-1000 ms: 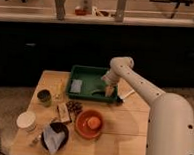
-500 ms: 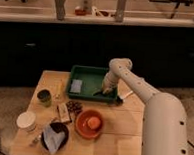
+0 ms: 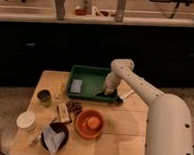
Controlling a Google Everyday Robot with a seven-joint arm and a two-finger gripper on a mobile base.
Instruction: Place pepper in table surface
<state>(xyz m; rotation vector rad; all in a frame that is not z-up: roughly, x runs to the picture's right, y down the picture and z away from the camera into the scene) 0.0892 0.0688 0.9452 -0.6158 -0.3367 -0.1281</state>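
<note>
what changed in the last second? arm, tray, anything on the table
The gripper seems to have edged slightly lower and toward the middle of the green tray, staying at its right end. Whether it took hold of anything cannot be told. Tray, orange bowl, grey-blue pad, dark cup and the rest on the table surface stayed put.

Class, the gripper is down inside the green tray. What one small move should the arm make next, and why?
Probably a short lift straight up. The gripper sits low in the green tray, near its front right corner. The pepper cannot be made out there, so whether it is held is unclear. Rising first would clear the tray's wall before heading to the bare table surface.
</note>
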